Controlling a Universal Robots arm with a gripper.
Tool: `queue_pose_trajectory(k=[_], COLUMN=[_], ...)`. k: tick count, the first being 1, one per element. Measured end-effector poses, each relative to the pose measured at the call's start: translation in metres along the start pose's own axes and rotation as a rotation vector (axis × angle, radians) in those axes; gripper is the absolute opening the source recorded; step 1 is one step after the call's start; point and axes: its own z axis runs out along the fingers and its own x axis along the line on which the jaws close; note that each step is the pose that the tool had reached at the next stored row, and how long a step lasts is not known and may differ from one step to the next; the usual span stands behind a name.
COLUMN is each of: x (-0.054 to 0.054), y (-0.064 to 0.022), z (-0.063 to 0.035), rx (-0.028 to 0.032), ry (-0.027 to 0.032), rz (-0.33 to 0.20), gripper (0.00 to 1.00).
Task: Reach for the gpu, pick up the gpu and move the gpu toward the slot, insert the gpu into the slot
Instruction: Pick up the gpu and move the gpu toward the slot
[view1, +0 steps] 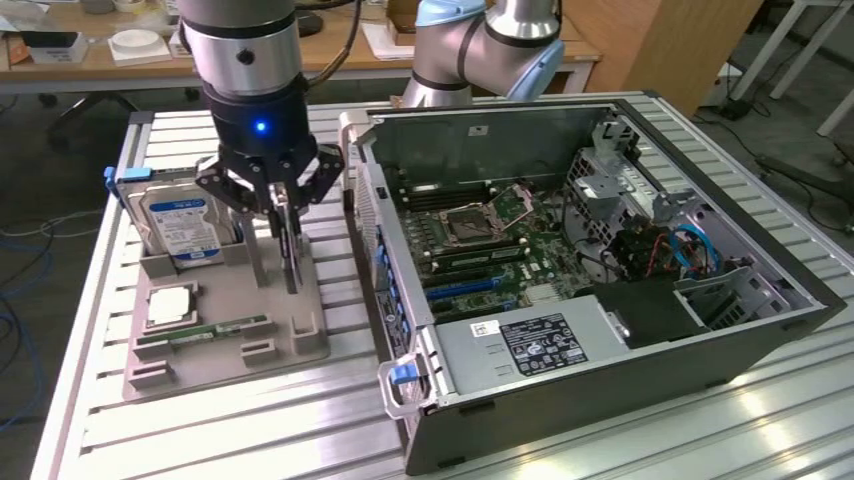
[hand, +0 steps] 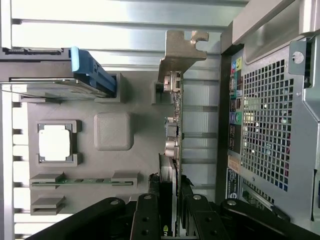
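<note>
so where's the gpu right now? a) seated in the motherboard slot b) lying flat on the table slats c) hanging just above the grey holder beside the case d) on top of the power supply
c: the gpu hangs just above the grey holder, outside the computer case, with the pincer clamped on its upper edge.

From here the ribbed aluminium worktop catches a bright glare of overhead light near its front corner on the exterior view's right. Beyond its far edge stand a wooden desk cluttered with small white items and a tall wooden cabinet. The floor is grey, with loose cables trailing past the worktop's edge on the exterior view's left.
</note>
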Motion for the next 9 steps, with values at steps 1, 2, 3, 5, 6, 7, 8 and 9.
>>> queue_pose_trajectory(k=[1,2,3,5,6,7,8,9], x=[0.000,0.000,0.000,0.000,0.000,0.000,0.000,0.000], y=[0.0001,0.0001,0.0002,0.0003,0.0003,0.0004,0.0004,0.0005], z=[-0.0017,-0.0033,-0.0051,-0.0083,-0.0100,-0.0116,-0.0134,-0.0152], rx=[0.0000,0.0000,0.0000,0.0000,0.0001,0.0000,0.0000,0.0000], ry=[0.0000,0.0000,0.0001,0.0000,0.0000,-0.0001,0.0000,-0.0001], rz=[0.000,0.000,0.000,0.000,0.000,0.000,0.000,0.000], gripper=[0.26,0.26,0.26,0.26,0.26,0.26,0.26,0.26])
